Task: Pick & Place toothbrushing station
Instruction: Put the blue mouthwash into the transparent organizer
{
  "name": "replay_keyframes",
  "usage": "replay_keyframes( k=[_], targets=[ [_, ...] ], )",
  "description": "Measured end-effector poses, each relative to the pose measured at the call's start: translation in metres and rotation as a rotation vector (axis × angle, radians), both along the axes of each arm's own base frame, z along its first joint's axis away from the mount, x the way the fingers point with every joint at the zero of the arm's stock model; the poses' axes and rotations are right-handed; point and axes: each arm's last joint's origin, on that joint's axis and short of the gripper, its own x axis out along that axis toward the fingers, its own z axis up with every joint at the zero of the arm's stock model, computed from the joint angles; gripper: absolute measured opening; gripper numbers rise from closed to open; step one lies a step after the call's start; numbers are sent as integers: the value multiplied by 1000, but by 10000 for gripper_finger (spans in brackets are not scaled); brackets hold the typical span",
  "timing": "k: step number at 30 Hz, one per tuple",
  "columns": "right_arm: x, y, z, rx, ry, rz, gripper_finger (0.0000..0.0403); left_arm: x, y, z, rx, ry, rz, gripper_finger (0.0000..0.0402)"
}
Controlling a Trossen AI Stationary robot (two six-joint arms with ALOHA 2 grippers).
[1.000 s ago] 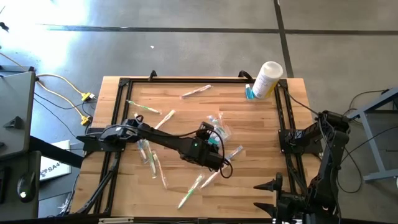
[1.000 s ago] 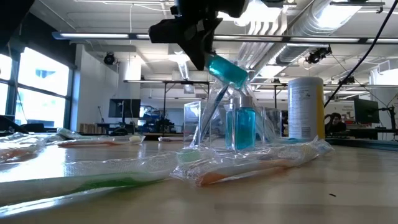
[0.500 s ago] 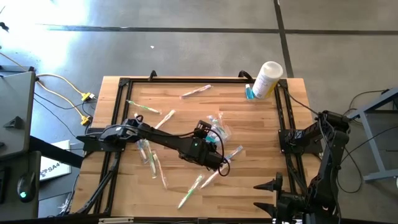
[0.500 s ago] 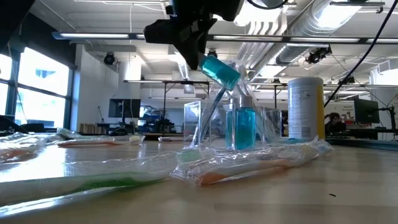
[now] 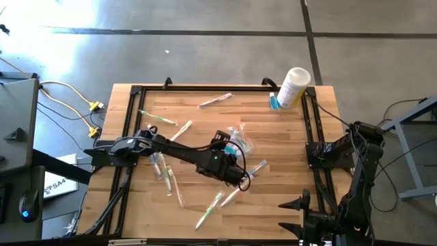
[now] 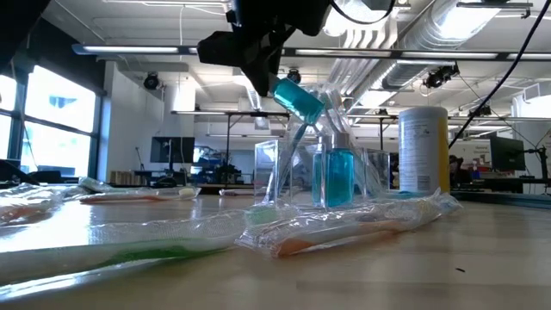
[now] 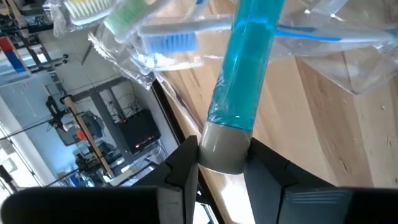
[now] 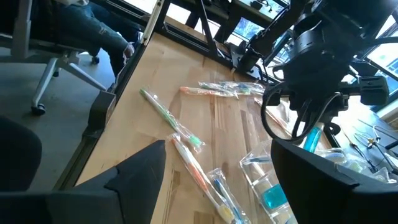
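My left gripper [image 5: 227,147] is over the middle of the table, shut on a small teal tube [image 6: 298,97] that slants down toward the clear rigid holder [image 6: 331,164]. The holder stands on the wood with another teal tube [image 6: 340,176] upright inside it. I cannot tell whether the held tube's free end is inside the holder. Several wrapped toothbrushes [image 5: 208,208] lie around it, one [image 6: 344,231] close to the low camera. My right gripper [image 8: 217,180] waits open at the table's near right corner. My left gripper pinches the tube's grey cap end [image 7: 224,146] between its two fingers [image 7: 184,163]. The fingers come from above, slanting down. The tube is lifted clear of the table, tilted, its teal body [image 7: 252,68] reaching out past the fingertips toward the holder.
A white cylindrical container [image 5: 293,87] stands at the far right corner with a small teal item [image 5: 274,102] beside it. More wrapped toothbrushes lie at the far side [image 5: 215,100] and left [image 5: 167,174]. A black frame [image 5: 136,92] edges the table.
My left gripper has turned a little at the wrist, still shut on the tube. The tube has swung slightly toward the table's left, staying tilted above the holder.
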Motion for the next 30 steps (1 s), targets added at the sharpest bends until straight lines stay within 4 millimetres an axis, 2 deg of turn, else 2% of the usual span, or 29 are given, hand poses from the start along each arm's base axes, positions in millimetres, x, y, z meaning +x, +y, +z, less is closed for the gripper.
replay_keyframes(
  k=[8,14,25,30],
  targets=[
    [0,0,0,1,2,1,284,0,0,0,8,-12,7,92],
    [0,0,0,-1,-1,-1,284,0,0,0,24,47,-45,92],
    [2,-1,0,-1,2,-6,284,19,-9,-45,263,294,-207,92],
    [2,-1,-1,11,17,0,284,20,-15,-44,347,346,-280,92]
  ],
)
